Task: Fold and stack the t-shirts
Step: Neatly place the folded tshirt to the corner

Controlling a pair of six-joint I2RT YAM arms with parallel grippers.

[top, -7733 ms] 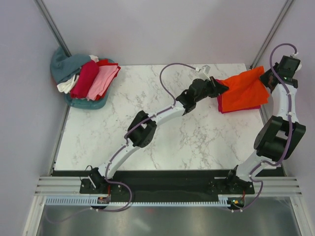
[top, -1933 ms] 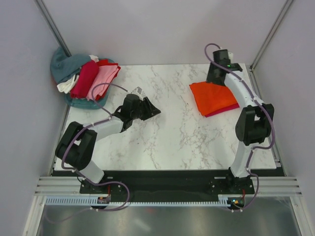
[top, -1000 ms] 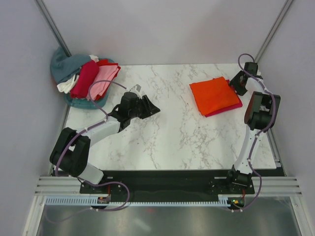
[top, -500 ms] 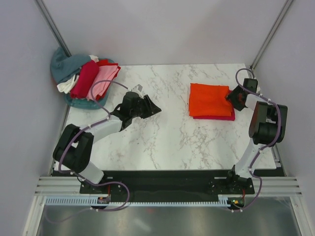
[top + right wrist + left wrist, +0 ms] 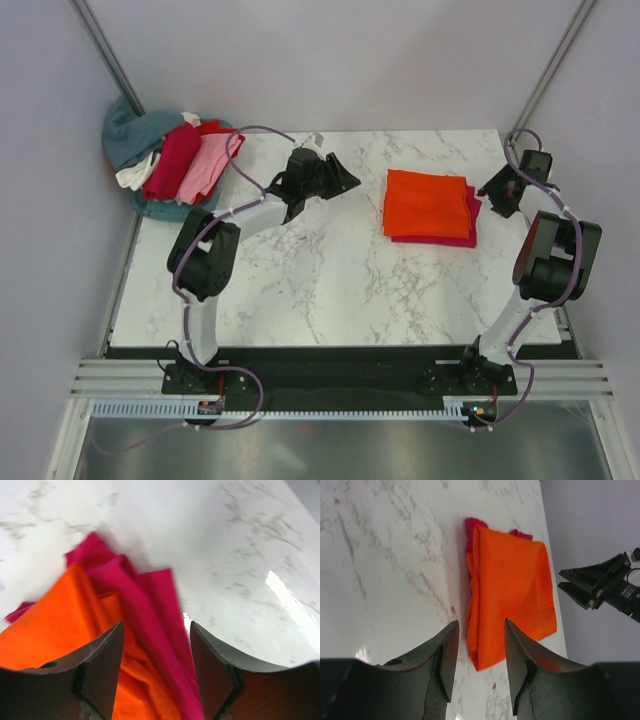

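At 2 o'clock on the marble tabletop (image 5: 330, 270): folded orange shirt (image 5: 425, 200) flat atop crimson-pink shirt (image 5: 472, 212), pink edge showing at 3 and 6 o'clock. At its 9 o'clock, left claw (image 5: 345, 175), released, empty. At its 3 o'clock, right claw (image 5: 495, 192), released, empty, just clear of the cloth. At 10 o'clock, heap of shirts (image 5: 185, 160).

Bright orange t-shirt (image 5: 425, 203), crimson-pink t-shirt (image 5: 150, 605), white marble table (image 5: 330, 270) with grey veins

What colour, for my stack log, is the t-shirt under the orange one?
Crimson-pink; the lower t-shirt shows best in the right wrist view.
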